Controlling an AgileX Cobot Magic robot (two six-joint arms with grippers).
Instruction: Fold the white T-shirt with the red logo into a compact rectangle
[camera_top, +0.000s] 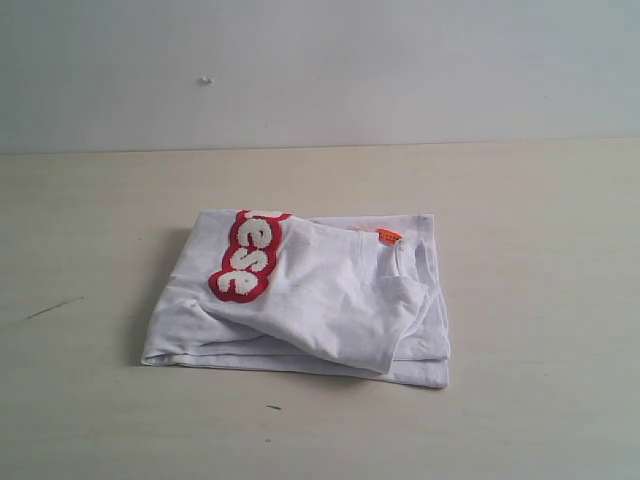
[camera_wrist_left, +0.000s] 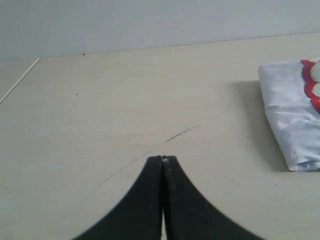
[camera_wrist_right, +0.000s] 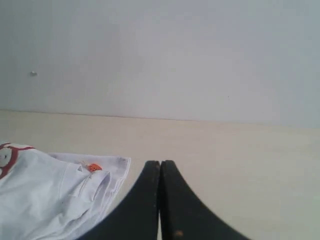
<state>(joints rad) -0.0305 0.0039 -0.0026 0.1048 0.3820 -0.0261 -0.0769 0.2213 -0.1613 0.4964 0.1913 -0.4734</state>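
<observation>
White T-shirt (camera_top: 330, 300), red logo (camera_top: 248, 257) partly hidden (only "ese" legible)

Only legible text: "ese", white fuzzy letters on the red logo (camera_top: 247, 258) of the folded white T-shirt (camera_top: 330, 300). Print on the orange neck tag (camera_top: 388, 236) is too small to read.

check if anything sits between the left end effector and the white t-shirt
Nothing visible does. In the left wrist view only table surface lies between the shut left end effector and the folded white T-shirt.
</observation>
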